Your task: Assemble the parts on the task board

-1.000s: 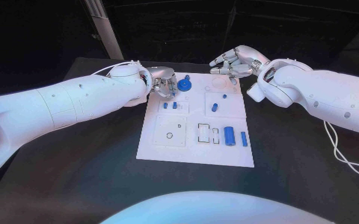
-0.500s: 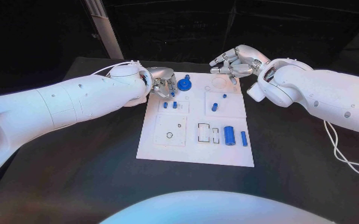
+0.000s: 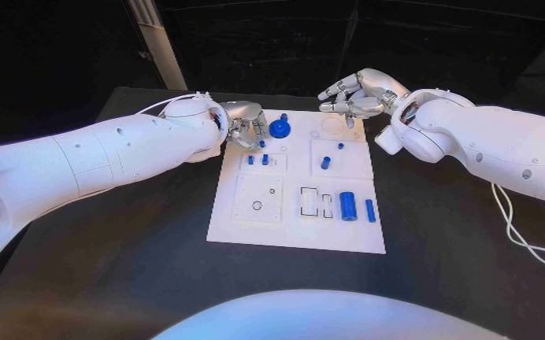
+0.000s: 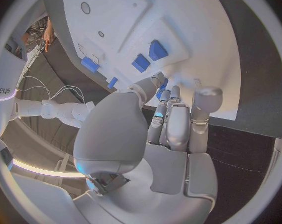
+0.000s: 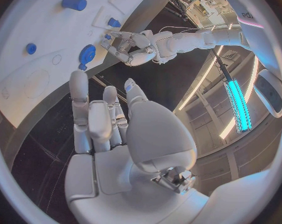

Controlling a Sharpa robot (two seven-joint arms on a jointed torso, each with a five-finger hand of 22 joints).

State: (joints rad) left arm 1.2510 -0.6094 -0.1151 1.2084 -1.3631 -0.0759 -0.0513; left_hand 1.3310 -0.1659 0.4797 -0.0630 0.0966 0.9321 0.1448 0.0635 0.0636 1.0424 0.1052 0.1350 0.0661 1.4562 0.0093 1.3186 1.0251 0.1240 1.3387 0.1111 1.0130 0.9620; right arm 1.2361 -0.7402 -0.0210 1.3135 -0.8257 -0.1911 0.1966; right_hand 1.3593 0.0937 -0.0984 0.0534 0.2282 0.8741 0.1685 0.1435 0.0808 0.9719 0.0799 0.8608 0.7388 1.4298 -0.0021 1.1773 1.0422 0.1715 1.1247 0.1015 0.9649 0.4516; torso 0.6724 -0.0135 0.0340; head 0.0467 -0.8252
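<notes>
Task board (image 3: pixel 298 234) lies flat at the middle of the black bench (image 3: pixel 136 277), and the left hand (image 3: pixel 243 129) rests at its far left corner with fingers curled over a small blue part (image 3: pixel 261 143); whether that part is gripped cannot be told. Just beside this hand, toward the right hand (image 3: pixel 357 96), stands the blue disc-shaped part (image 3: pixel 279 128); the right hand hovers with fingers apart, holding nothing, over the far right corner, so the left hand is nearer. Legible writing: "sharpa" on the robot's body in the left wrist view.

You can't tell whether the left hand (image 3: pixel 244 126) holds a small blue part; its fingers cover the task board (image 3: pixel 298 230) corner beside the blue disc (image 3: pixel 279 129).
</notes>
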